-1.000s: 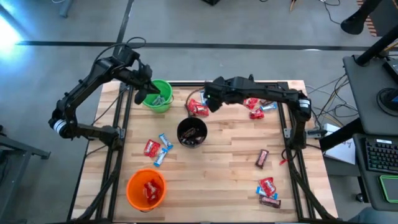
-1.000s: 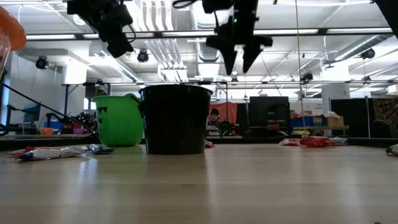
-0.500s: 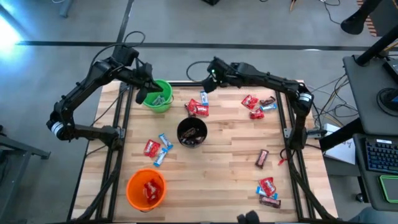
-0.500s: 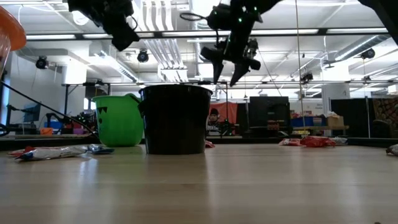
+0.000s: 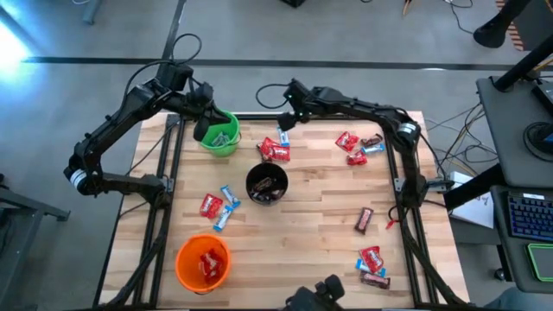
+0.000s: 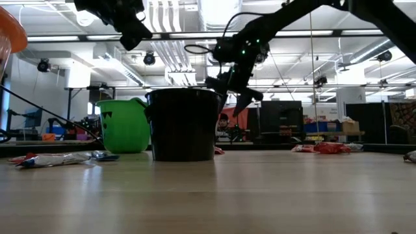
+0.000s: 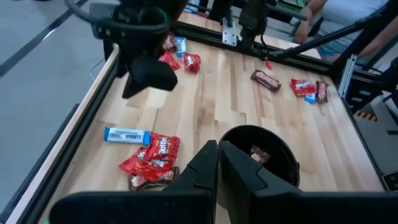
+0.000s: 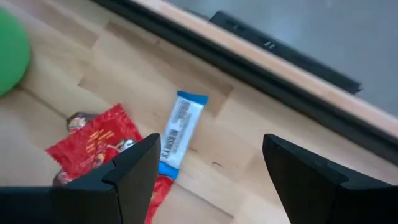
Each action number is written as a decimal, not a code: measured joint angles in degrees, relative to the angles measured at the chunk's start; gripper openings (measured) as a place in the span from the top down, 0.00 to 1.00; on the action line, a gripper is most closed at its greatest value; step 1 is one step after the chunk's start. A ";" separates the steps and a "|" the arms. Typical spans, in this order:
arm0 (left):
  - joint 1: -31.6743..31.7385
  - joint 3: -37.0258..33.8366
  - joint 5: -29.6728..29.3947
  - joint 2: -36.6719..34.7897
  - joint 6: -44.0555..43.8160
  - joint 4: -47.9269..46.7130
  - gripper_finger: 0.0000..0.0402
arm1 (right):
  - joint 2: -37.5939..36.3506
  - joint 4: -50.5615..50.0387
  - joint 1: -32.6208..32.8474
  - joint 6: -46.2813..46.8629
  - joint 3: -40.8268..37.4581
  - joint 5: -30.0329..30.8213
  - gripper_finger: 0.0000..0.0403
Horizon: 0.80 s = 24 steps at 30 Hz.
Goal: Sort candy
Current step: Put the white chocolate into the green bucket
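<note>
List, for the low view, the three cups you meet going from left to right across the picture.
orange cup → green cup → black cup

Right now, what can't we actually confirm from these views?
- Green cup contents: high view, the shut left gripper covers part of its mouth.
- Black cup contents: low view, its wall hides them.
- Red candy pile: right wrist view, the open right gripper's fingers cover its lower part.
- Wrapper print: high view, too small.
</note>
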 joint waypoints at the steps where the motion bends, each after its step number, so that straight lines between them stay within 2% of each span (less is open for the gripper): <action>1: 0.00 0.00 -0.34 0.00 -0.52 0.06 1.00 | 0.58 0.40 -0.05 0.03 0.01 -0.84 0.32; 10: -0.15 0.00 -2.50 0.02 -2.19 0.48 1.00 | 5.11 3.70 -0.04 0.92 0.03 -5.78 0.33; 24: -0.26 0.00 -2.43 0.02 -2.19 2.11 1.00 | 6.32 4.53 0.12 3.58 0.05 -6.52 0.25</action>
